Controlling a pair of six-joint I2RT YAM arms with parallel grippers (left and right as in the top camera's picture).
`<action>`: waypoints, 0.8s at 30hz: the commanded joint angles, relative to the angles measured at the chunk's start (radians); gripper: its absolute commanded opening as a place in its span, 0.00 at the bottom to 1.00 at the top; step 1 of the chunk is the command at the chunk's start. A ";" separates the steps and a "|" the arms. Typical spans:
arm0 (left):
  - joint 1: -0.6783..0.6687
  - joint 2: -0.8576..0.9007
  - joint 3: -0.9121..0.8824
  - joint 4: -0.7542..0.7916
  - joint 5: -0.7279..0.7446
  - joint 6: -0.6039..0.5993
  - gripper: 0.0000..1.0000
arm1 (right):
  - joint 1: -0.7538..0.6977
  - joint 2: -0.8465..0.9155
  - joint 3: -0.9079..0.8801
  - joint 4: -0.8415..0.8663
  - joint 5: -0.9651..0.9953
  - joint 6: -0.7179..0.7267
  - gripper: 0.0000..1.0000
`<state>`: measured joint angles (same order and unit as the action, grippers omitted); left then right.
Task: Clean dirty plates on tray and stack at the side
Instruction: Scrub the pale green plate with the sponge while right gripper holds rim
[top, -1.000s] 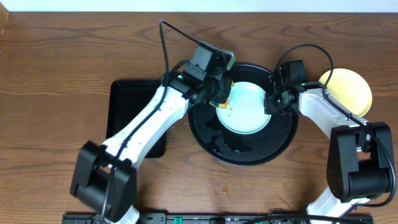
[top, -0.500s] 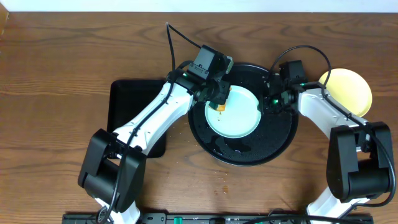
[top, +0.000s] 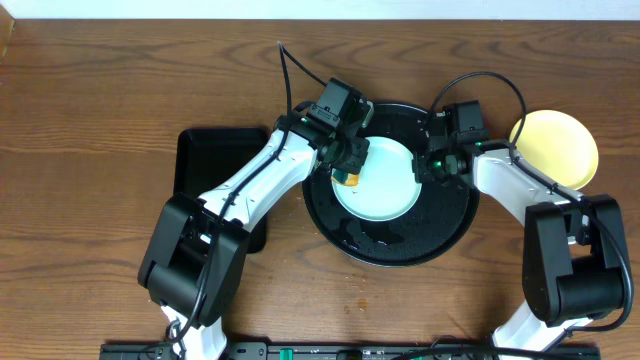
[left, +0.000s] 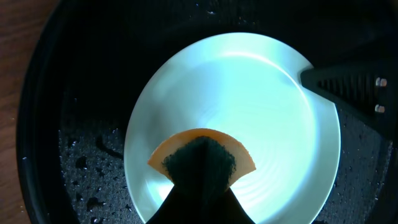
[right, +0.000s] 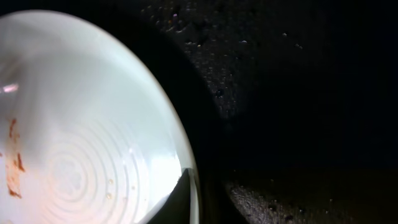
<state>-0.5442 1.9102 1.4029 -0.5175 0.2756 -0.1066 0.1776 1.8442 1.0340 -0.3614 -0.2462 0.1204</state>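
Left gripper (left: 199, 183) holds 1 sponge (left: 202, 158) above the pale blue plate (left: 249, 93). Right gripper (top: 436, 166) pinches its rim, evidently steadying it for scrubbing.

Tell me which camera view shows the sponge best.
The left wrist view: the sponge, orange with a dark scrubbing face, sits large and mid-frame above the pale blue plate. Overhead shows only a small orange bit at the plate's edge. The right wrist view shows none of it, only the plate's rim and the tray.
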 joint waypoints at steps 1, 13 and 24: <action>0.004 -0.002 0.010 0.004 -0.015 0.013 0.08 | 0.021 -0.011 -0.010 0.006 0.010 -0.014 0.01; 0.003 0.011 -0.061 0.111 -0.084 0.022 0.08 | 0.027 -0.011 -0.011 0.006 0.010 -0.013 0.01; 0.003 0.131 -0.061 0.116 -0.082 0.021 0.08 | 0.027 -0.011 -0.011 0.006 0.010 -0.013 0.01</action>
<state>-0.5442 2.0083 1.3506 -0.4026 0.2031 -0.0998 0.1913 1.8442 1.0321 -0.3573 -0.2386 0.1131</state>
